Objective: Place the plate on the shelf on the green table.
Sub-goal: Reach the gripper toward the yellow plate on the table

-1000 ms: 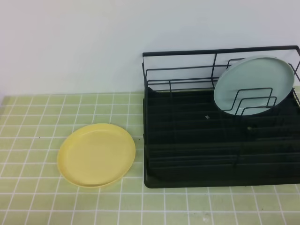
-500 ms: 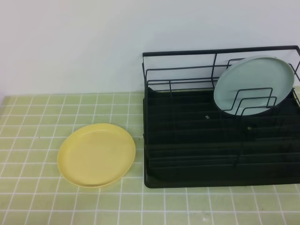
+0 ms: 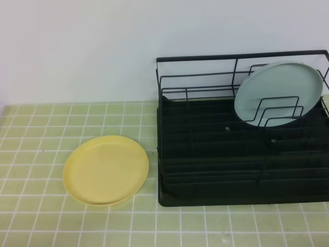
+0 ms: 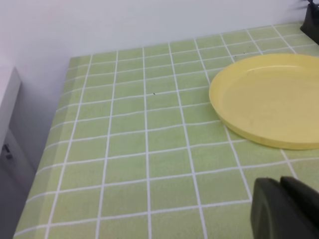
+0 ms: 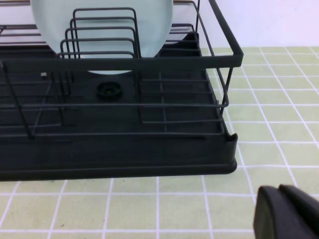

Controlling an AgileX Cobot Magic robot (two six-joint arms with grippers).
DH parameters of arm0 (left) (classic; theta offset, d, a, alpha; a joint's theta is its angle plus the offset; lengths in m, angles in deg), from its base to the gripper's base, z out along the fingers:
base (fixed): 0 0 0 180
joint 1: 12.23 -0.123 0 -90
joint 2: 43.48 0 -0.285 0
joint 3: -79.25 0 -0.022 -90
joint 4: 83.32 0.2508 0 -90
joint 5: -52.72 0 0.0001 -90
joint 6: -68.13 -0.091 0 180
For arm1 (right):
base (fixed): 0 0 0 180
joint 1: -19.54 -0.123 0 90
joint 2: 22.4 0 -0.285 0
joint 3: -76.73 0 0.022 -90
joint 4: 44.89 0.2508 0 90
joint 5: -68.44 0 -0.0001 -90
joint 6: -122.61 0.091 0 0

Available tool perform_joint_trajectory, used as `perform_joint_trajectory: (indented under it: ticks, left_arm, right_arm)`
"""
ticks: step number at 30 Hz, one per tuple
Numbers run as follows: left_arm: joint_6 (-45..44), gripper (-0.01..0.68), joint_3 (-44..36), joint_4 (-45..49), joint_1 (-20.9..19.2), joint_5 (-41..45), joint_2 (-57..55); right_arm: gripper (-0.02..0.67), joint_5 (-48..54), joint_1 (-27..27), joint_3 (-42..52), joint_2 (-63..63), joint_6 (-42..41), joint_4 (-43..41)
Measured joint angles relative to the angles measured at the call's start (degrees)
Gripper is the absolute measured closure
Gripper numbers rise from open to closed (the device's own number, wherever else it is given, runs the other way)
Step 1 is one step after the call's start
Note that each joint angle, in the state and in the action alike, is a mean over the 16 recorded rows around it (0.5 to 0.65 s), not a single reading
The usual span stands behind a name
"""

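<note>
The pale yellow plate (image 3: 106, 170) lies flat on the green table (image 3: 41, 134), just left of the shelf; the left wrist view shows this plate (image 4: 271, 99) at upper right. The shelf (image 3: 241, 154), a black wire rack on a ribbed tray, stands at the right and fills the upper part of the right wrist view (image 5: 114, 124). Neither arm shows in the high view. My left gripper (image 4: 286, 209) appears as a dark shut tip at the lower right of its view, short of the plate. My right gripper (image 5: 286, 211) is a similar shut tip near the shelf's front right corner. Both are empty.
A pale blue-green plate (image 3: 279, 93) stands upright in the wire loops at the shelf's back right, also seen as the plate (image 5: 102, 20) in the right wrist view. A white wall rises behind the table. The table's left edge (image 4: 55, 129) drops off beside a grey cabinet.
</note>
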Motion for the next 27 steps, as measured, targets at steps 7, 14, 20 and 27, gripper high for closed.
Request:
perform_joint_trajectory:
  ticks: [7,14,20,27]
  left_arm:
    - [0.0,0.675,0.0,0.0,0.0,0.0,0.0]
    - [0.0,0.675,0.0,0.0,0.0,0.0,0.0]
    - [0.0,0.674,0.0,0.0,0.0,0.0,0.0]
    - [0.0,0.675,0.0,0.0,0.0,0.0,0.0]
  right_arm:
    - [0.65,0.0,0.0,0.0,0.0,0.0,0.0]
    - [0.65,0.0,0.0,0.0,0.0,0.0,0.0]
    - [0.65,0.0,0.0,0.0,0.0,0.0,0.0]
    - [0.65,0.0,0.0,0.0,0.0,0.0,0.0]
